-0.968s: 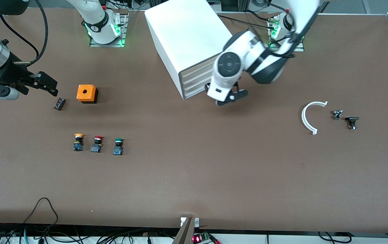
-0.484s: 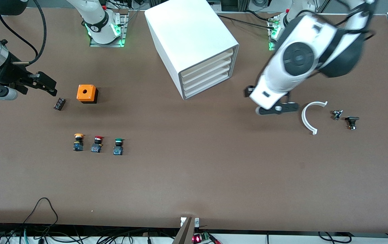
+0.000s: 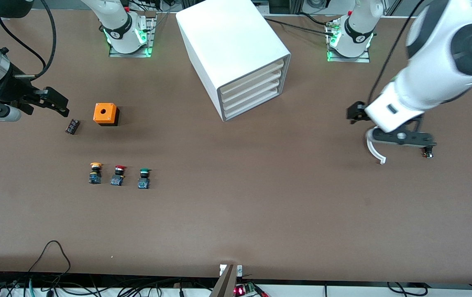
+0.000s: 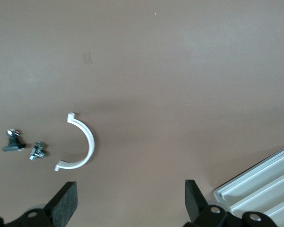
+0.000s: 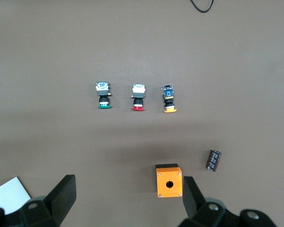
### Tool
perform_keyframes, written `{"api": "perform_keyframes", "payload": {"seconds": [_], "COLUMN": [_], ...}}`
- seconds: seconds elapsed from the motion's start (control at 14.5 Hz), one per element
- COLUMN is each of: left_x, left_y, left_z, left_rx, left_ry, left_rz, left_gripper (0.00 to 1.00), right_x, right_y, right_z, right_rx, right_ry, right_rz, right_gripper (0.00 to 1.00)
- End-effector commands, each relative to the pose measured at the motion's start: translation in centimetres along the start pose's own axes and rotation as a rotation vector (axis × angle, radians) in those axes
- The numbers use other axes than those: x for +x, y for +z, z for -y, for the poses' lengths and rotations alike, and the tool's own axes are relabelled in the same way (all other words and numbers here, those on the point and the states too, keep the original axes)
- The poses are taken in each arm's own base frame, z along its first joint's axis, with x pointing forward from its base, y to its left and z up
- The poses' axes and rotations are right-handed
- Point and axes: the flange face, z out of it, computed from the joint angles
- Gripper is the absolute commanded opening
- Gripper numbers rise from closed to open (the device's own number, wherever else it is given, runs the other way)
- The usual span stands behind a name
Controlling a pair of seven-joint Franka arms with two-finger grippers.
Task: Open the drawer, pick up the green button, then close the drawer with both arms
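Observation:
The white cabinet [image 3: 236,49] stands at the table's middle with all four cream drawer fronts [image 3: 252,90] shut; they also show in the left wrist view [image 4: 260,189]. The green-capped button [image 3: 144,178] stands on the table nearer the front camera, toward the right arm's end, and shows in the right wrist view [image 5: 103,96]. My left gripper [image 3: 388,128] is open and empty over a white arc piece [image 3: 374,149]; its own view shows the wide gap of the gripper [image 4: 130,201]. My right gripper [image 3: 56,101] is open and empty, waiting beside the orange box [image 3: 105,113]; its gap shows in its own view [image 5: 128,195].
A red-capped button [image 3: 118,175] and a yellow-capped button [image 3: 95,172] stand in a row with the green one. A small black cylinder [image 3: 72,126] lies by the orange box. Small black parts [image 4: 13,142] lie beside the white arc [image 4: 83,142].
My left arm has swung away from the cabinet's drawer fronts toward its own end of the table and now hangs over the white arc. The right arm has not moved.

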Motion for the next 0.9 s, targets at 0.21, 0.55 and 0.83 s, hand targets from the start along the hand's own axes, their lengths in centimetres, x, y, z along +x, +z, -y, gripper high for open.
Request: {"api": "perform_keyframes", "payload": {"seconds": [0.21, 0.55, 0.83], "left_x": [-3.3, -6.7, -7.1], "left_y": [-0.8, -2.1, -1.5], "left_z": [7.1, 10.6, 10.9], "left_rx": [-0.071, -0.059, -0.058], "left_ry": [0.058, 0.069, 0.064], "left_rz": [-0.049, -0.161, -0.112], "left_gripper": [1.0, 1.0, 1.0], "right_x": [-0.4, -0.4, -0.4], "right_y": [-0.8, -0.8, -0.8], "right_z": [0.0, -0.2, -0.3], "right_rx": [0.011, 0.011, 0.01], "right_ry": [0.015, 0.018, 0.021], "right_rz": [-0.001, 0.0, 0.0], "right_gripper": [1.0, 1.0, 1.0]}}
